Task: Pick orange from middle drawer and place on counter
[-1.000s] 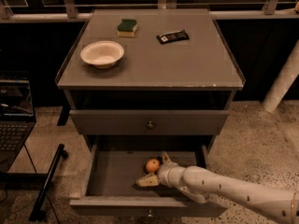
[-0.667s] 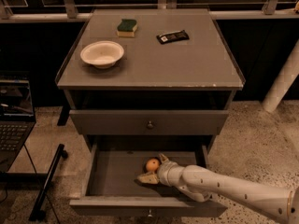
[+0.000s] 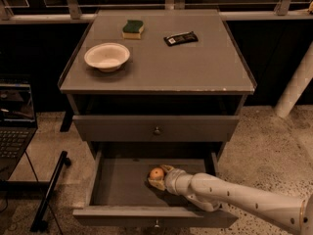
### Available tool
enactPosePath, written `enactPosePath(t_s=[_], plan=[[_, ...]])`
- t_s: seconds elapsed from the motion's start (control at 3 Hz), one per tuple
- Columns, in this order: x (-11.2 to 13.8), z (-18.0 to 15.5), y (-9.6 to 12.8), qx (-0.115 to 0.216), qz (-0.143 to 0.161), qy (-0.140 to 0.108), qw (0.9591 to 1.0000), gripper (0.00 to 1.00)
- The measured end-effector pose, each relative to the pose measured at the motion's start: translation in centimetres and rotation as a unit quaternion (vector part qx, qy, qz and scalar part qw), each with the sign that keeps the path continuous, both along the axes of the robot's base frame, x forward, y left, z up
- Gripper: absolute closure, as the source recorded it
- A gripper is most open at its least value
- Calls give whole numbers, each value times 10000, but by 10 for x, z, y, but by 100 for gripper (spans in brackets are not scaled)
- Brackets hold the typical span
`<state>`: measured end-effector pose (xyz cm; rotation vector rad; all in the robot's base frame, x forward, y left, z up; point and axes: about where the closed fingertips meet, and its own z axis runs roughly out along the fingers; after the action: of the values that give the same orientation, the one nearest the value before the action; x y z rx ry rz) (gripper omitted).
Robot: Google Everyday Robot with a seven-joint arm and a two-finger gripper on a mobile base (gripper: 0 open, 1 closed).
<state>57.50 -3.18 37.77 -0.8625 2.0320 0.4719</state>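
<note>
Orange (image 3: 156, 173) lies in the middle drawer (image 3: 122, 185), which stands open below the closed upper drawer. On the tabletop a white bowl (image 3: 107, 57) stands near the left edge. A dark packet (image 3: 181, 38) and a green sponge (image 3: 133, 28) lie toward the far edge. My pincer (image 3: 161, 176) is inside the drawer, fingers apart, one at each side of the orange. If they touch it, I cannot tell.

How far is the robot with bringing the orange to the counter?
Done: the middle drawer stands open, and the gripper is inside it, right at the orange. In hand: the grasp, though a firm hold cannot be confirmed. Left: lift the orange out and set it on the counter, where it is not yet.
</note>
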Motion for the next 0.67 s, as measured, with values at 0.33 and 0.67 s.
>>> enactPosePath(t_s=[0.33, 0.67], plan=[[0, 0, 0, 0, 0, 0, 10000, 87], [-3, 8, -2, 230, 142, 61, 9996, 100]])
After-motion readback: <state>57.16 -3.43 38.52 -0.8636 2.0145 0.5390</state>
